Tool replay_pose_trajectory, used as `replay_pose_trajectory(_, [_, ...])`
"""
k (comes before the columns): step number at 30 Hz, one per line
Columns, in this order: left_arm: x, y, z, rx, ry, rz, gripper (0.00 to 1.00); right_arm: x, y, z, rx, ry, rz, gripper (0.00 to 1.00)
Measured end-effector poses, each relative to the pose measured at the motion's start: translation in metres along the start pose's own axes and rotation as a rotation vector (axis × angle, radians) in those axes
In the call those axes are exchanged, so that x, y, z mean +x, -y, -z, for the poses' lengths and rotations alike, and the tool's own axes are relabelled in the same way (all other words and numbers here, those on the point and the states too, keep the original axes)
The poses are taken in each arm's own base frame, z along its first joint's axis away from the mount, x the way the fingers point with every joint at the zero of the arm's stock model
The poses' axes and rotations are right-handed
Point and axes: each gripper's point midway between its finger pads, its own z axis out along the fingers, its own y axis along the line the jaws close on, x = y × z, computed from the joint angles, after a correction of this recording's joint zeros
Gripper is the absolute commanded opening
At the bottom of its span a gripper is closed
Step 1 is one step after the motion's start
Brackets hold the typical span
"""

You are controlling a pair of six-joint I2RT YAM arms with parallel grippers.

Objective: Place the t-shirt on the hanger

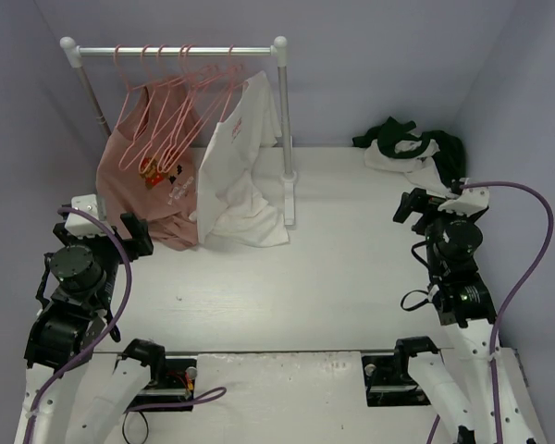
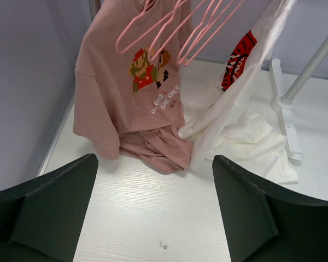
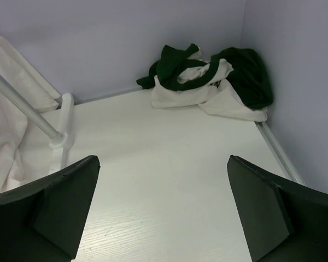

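Note:
The t-shirt, white with dark green sleeves and collar, lies crumpled in the far right corner of the table; it also shows in the right wrist view. Several pink hangers hang on the rail at the far left, also in the left wrist view. My right gripper is open and empty, a short way in front of the t-shirt. My left gripper is open and empty over bare table, in front of the hanging shirts.
A white clothes rack stands at the back left, its foot on the table. A salmon-pink shirt and a white shirt with a red print hang from it and trail onto the table. Walls close in on three sides.

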Motion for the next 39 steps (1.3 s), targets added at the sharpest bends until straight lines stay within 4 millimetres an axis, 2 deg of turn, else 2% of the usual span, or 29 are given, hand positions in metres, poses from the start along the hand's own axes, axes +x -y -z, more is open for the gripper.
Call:
replay_pose_trajectory(4, [0.001,0.000,0.000,-0.001,-0.004,0.000,0.82,0.017,0.007,-0.018,0.067,-0.067,-0.003,1.00])
replay_pose_trajectory(8, [0.009,0.001,-0.004,-0.005,-0.048,-0.004,0.82,0.030,0.007,-0.053,0.134,-0.150,0.004,1.00])
replay_pose_trajectory(12, [0.019,0.008,-0.014,0.001,-0.136,-0.015,0.82,0.039,0.005,-0.109,0.219,-0.217,-0.021,1.00])
replay_pose_trajectory(17, [0.032,0.020,-0.021,0.045,-0.209,-0.005,0.82,0.061,0.005,-0.191,0.294,-0.283,-0.029,1.00])
replay_pose_trajectory(18, [0.034,0.022,-0.021,0.053,-0.218,-0.005,0.82,0.067,0.004,-0.213,0.302,-0.287,-0.029,1.00])
replay_pose_trajectory(24, [0.042,0.029,-0.019,0.097,-0.256,-0.010,0.82,0.120,0.011,-0.301,0.308,-0.357,0.008,0.99])
replay_pose_trajectory(28, [0.044,0.033,-0.018,0.119,-0.266,-0.010,0.82,0.158,0.016,-0.345,0.268,-0.403,0.041,0.98])
replay_pose_trajectory(31, [0.047,0.037,-0.020,0.135,-0.283,-0.011,0.82,0.185,0.025,-0.370,0.234,-0.427,0.079,0.98])
replay_pose_trajectory(36, [0.057,0.042,-0.027,0.151,-0.331,-0.017,0.82,0.220,0.042,-0.401,0.173,-0.458,0.131,0.82])
replay_pose_trajectory(37, [0.059,0.043,-0.028,0.152,-0.341,-0.019,0.82,0.225,0.044,-0.406,0.155,-0.461,0.132,0.68])
replay_pose_trajectory(38, [0.060,0.044,-0.029,0.154,-0.349,-0.020,0.82,0.229,0.046,-0.409,0.142,-0.464,0.132,0.44])
replay_pose_trajectory(39, [0.062,0.044,-0.031,0.152,-0.358,-0.023,0.82,0.235,0.047,-0.411,0.122,-0.471,0.129,0.32])
